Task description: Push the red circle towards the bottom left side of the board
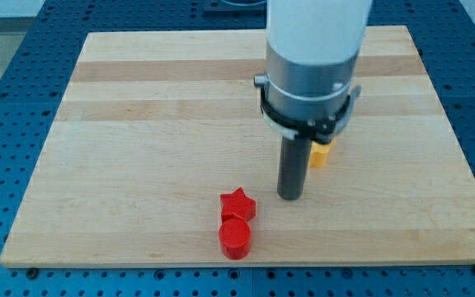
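The red circle (235,238) lies near the board's bottom edge, a little left of centre. A red star (238,205) sits just above it, touching it. My tip (291,196) rests on the board to the right of the red star and up-right of the red circle, a short gap away from both.
A yellow block (320,153) sits just up-right of the rod, partly hidden by the arm's body (312,66). The wooden board (138,148) lies on a blue perforated table (7,99).
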### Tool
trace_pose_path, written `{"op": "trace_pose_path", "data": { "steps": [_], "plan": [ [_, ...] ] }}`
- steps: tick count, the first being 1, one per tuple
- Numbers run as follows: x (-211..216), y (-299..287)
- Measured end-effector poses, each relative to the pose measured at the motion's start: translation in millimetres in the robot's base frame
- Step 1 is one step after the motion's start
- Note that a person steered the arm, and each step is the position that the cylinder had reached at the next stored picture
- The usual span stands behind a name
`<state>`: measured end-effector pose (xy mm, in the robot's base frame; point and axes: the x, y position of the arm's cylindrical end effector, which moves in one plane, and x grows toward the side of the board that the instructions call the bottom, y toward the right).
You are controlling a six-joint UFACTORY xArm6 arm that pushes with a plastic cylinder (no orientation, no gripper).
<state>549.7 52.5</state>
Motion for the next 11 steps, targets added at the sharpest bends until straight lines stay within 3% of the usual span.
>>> {"op": "trace_pose_path", "data": {
  "steps": [1,2,6,9,11],
  "plan": [
    [48,-6],
    [68,-12],
    [69,-32],
    [68,-128],
    [67,-224]
  ]
}}
